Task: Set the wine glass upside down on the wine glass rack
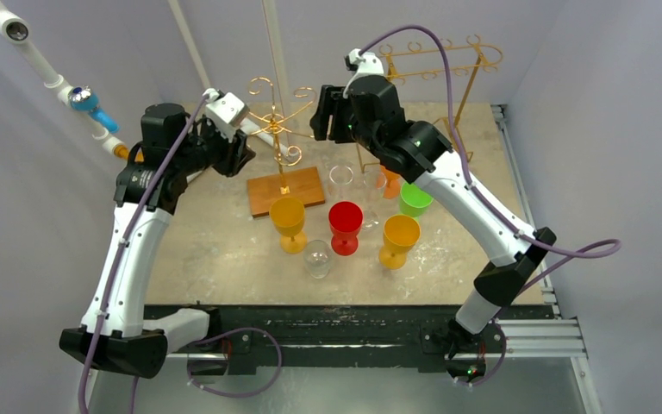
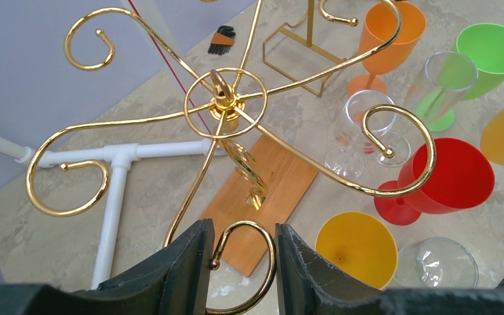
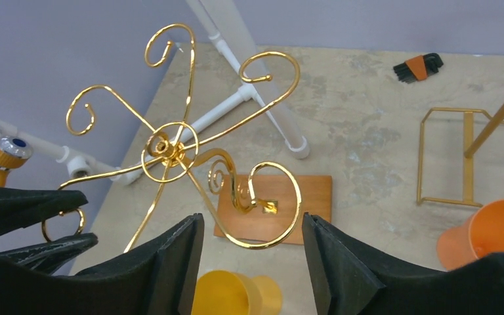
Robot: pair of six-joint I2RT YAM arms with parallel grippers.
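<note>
The gold wine glass rack [image 1: 277, 121] with curled arms stands on a wooden base [image 1: 285, 191] at the middle back. My left gripper [image 1: 238, 148] is shut on one curled hook [image 2: 267, 252] of the rack; the hook touches both fingers [image 2: 184, 275]. My right gripper [image 1: 321, 116] is open and empty, just right of the rack's top, with another curl [image 3: 289, 216] below its jaws. Several wine glasses stand upright on the table: yellow [image 1: 288, 216], red [image 1: 346, 220], amber [image 1: 400, 235], green [image 1: 414, 198], orange [image 1: 390, 181], and clear ones [image 1: 317, 257]. None is held.
A taller gold rack [image 1: 435, 60] stands at the back right, its wire foot [image 3: 443, 157] beside the orange glass. White pipes [image 2: 115, 190] lie at the left of the table. A small brush lies at the far back.
</note>
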